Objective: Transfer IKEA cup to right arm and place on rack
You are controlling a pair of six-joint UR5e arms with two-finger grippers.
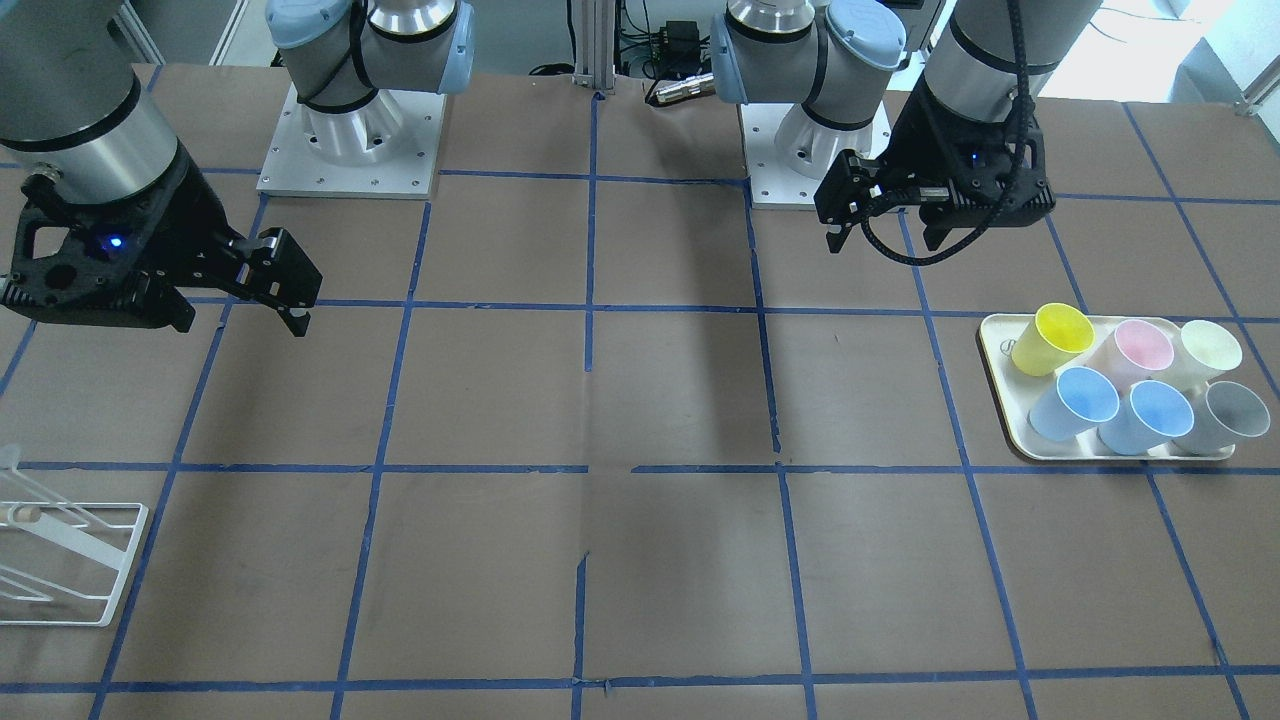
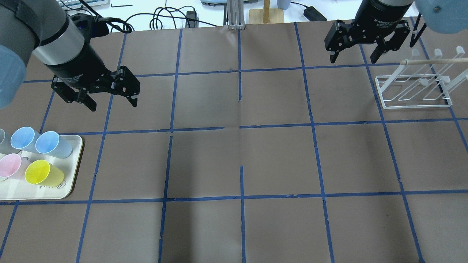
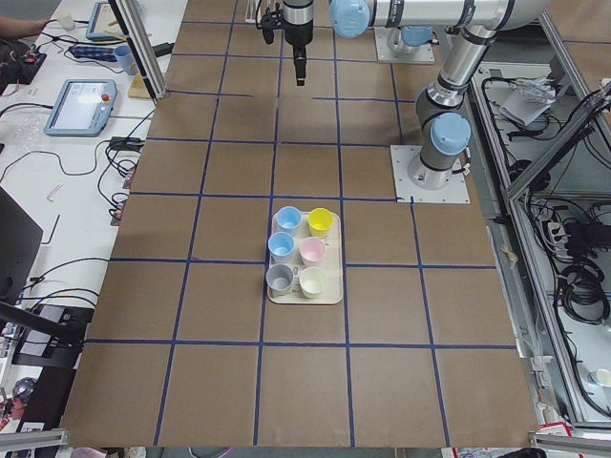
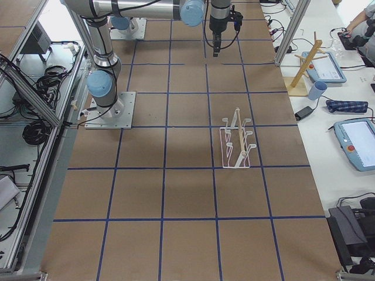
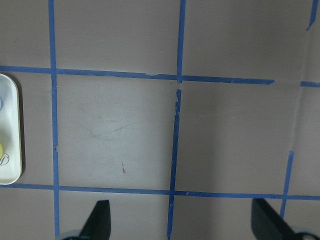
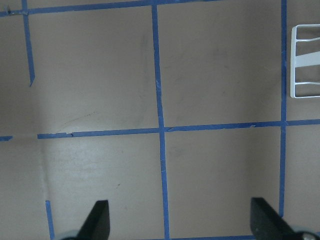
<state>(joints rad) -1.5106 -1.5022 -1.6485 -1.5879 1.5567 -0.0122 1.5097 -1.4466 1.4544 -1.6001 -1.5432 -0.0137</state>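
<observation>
The IKEA cup (image 1: pixel 1072 402), pale sky-blue, stands upright on a cream tray (image 1: pixel 1000 400) at the table's left end, beside a deeper-blue twin (image 1: pixel 1148 416). It also shows in the overhead view (image 2: pixel 51 143) and the exterior left view (image 3: pixel 288 219). My left gripper (image 2: pixel 112 104) is open and empty, hovering above the table beyond the tray; the left wrist view shows its fingertips (image 5: pixel 100 220) spread over bare table. My right gripper (image 2: pixel 353 60) is open and empty, just left of the white wire rack (image 2: pixel 415 91), which holds nothing.
Yellow (image 1: pixel 1052 338), pink (image 1: pixel 1140 350), cream (image 1: pixel 1210 350) and grey (image 1: pixel 1232 415) cups share the tray. A wooden rod (image 2: pixel 431 61) crosses above the rack in the overhead view. The arm bases (image 1: pixel 350 130) stand at the robot's side. Blue tape lines grid the brown table.
</observation>
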